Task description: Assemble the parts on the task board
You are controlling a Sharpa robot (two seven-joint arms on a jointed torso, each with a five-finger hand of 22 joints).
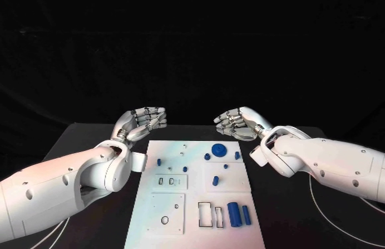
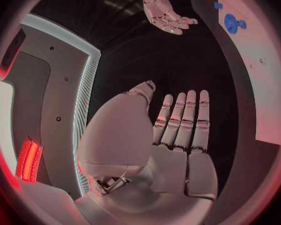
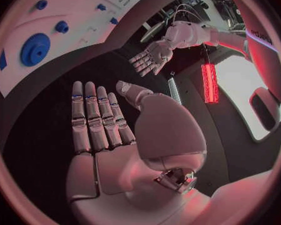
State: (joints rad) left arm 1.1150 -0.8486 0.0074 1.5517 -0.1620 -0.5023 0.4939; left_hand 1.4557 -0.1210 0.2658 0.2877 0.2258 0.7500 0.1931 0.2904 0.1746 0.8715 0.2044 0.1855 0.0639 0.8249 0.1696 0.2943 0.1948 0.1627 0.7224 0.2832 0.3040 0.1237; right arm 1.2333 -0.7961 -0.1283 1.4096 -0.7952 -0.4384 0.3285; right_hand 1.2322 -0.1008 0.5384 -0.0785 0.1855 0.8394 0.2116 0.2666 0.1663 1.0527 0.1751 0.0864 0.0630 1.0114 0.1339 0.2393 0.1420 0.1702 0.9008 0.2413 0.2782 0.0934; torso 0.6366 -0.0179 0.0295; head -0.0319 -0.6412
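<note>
Both empty, fingers apart: left hand (image 1: 144,121) and right hand (image 1: 239,122) hovering beyond the far end of the task board (image 1: 181,204) on the bench (image 1: 80,137), blue parts (image 1: 235,214) lying back toward the robot, large round part (image 1: 218,148) nearest the right hand.

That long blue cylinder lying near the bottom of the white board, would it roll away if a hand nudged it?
Probably. The cylinder lies on its side on the flat board, so a sideways nudge would likely roll it. It looks rigid and smooth, so it may slip in a loose grasp. A thinner blue rod beside it might stop it.
</note>
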